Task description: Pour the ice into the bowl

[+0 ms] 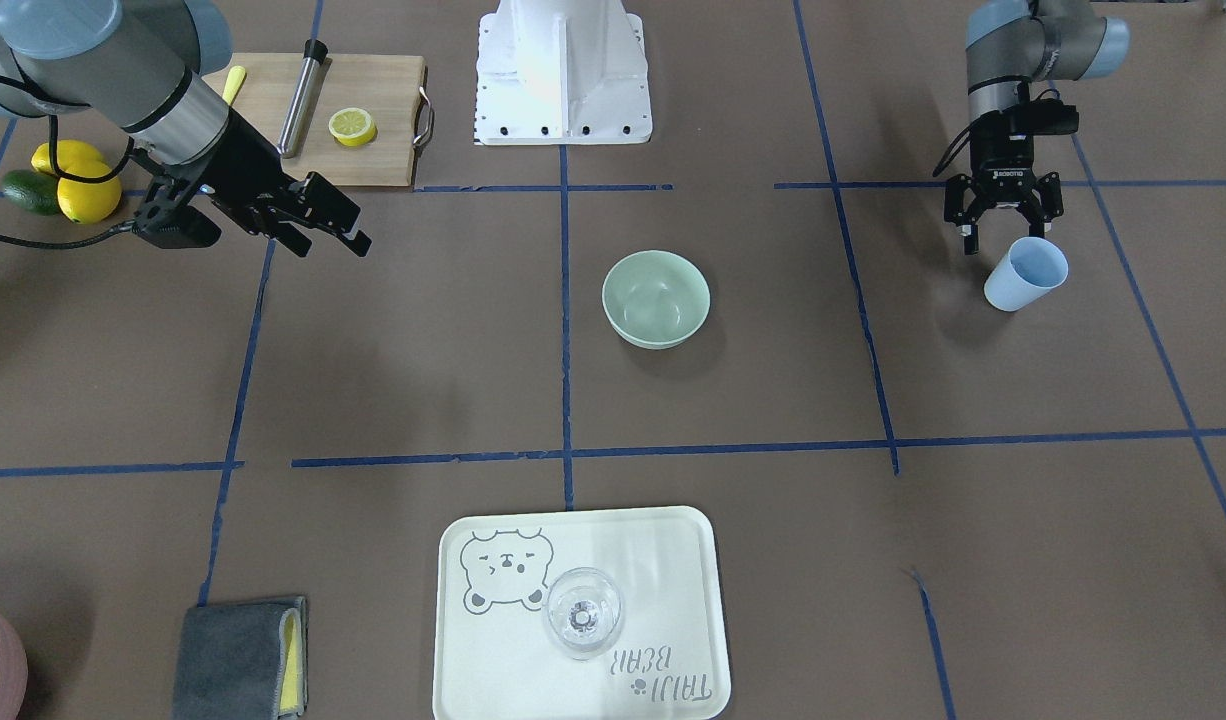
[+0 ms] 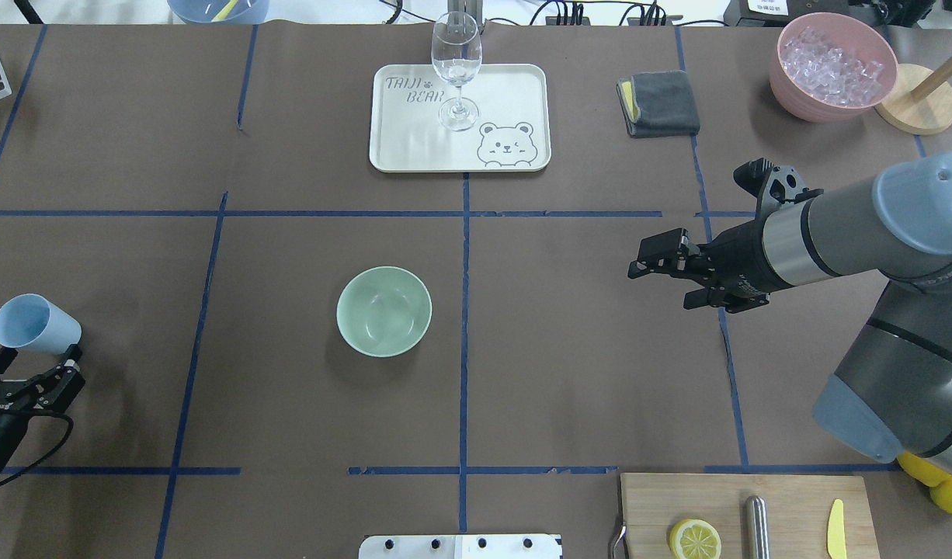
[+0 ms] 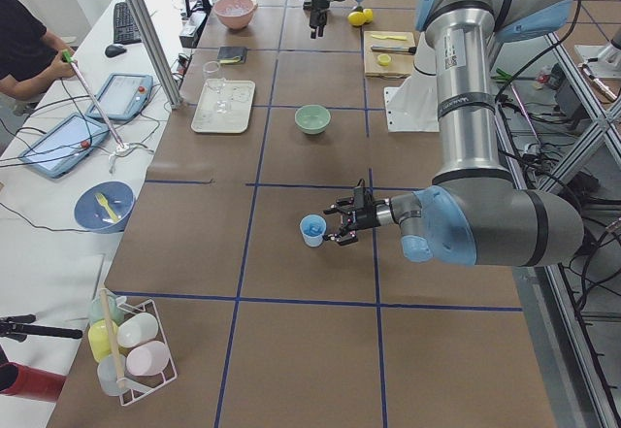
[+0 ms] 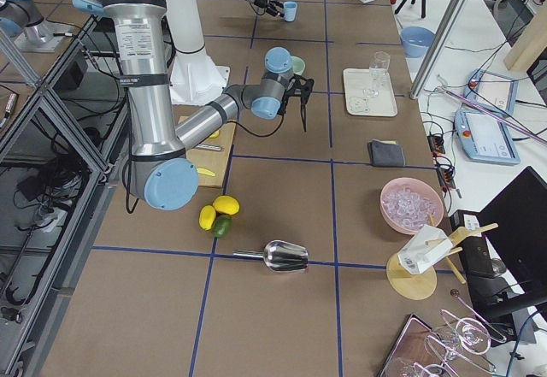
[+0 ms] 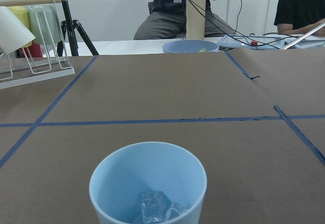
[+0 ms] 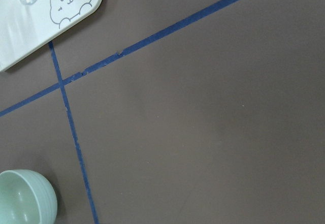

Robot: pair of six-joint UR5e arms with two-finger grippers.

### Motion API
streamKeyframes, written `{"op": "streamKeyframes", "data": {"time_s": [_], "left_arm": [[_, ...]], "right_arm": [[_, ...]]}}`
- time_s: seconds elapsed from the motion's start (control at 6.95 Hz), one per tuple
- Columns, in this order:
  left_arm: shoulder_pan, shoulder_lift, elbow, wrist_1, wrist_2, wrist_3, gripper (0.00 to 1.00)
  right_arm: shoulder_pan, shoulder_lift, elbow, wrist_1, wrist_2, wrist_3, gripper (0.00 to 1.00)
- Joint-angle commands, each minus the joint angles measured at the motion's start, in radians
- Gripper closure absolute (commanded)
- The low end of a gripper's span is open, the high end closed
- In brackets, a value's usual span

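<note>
The pale mint-green bowl [image 1: 656, 298] [image 2: 383, 310] stands empty near the middle of the table and shows at the lower left of the right wrist view [image 6: 23, 196]. A light blue cup [image 2: 33, 322] [image 1: 1025, 273] stands upright at the table's left side. It holds a few clear ice cubes [image 5: 157, 209]. My left gripper [image 2: 33, 365] [image 1: 998, 235] is open just behind the cup, which stands at its fingertips. My right gripper [image 2: 660, 286] [image 1: 328, 240] is open and empty above the table, well to the right of the bowl.
A pink bowl of ice [image 2: 833, 62] stands at the far right. A wine glass [image 2: 456, 70] stands on a cream tray [image 2: 522, 93], with a grey cloth [image 2: 658, 103] beside it. A cutting board [image 2: 786, 505] carries a lemon half near the robot. A metal scoop [image 4: 282, 256] lies on the right.
</note>
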State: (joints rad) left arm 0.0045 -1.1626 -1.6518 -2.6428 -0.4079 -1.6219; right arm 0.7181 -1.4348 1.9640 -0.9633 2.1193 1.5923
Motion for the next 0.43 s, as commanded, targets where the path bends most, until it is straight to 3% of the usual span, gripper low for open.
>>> {"op": "streamKeyframes", "data": {"time_s": [0.0, 0.29], "left_arm": [[-0.001, -0.014, 0.065, 0.000, 0.081, -0.050, 0.03], [-0.001, -0.061, 0.082, -0.002, 0.101, -0.050, 0.03]], "right_arm": [[0.001, -0.001, 0.003, 0.000, -0.001, 0.000, 0.00], [0.003, -0.001, 0.003, 0.000, 0.001, 0.000, 0.00]]}}
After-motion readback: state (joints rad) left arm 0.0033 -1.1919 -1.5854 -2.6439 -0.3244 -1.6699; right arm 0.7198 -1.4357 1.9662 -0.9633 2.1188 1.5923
